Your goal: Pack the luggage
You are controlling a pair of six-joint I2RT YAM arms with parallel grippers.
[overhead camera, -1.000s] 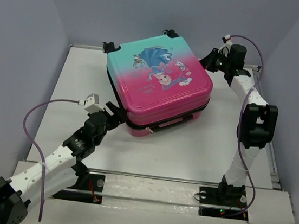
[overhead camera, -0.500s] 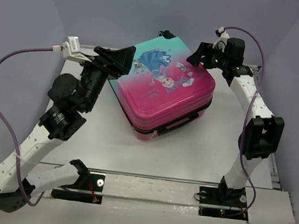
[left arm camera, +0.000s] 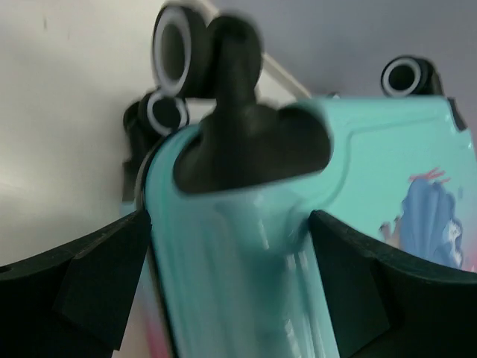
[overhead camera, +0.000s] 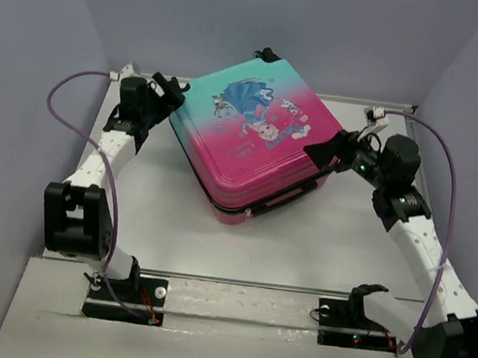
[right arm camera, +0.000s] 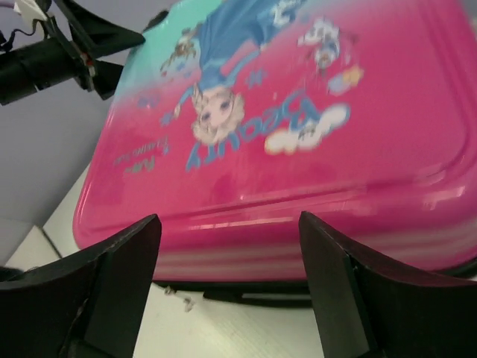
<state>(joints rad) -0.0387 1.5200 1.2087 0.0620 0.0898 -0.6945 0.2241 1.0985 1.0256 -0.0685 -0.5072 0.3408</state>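
Both arms have swung round since a second ago, so now the fingers of the left gripper (overhead camera: 173,94) sit spread either side of the teal wheeled corner of the closed pink-to-teal hard-shell kids' suitcase (overhead camera: 252,146), the right gripper (overhead camera: 323,151) gapes just off its pink edge, and it lies flat on the white table (overhead camera: 301,239) between them.

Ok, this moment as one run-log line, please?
pink-to-teal hard-shell suitcase: closed, flat | left gripper: open, astride teal corner | right gripper: open, facing pink side
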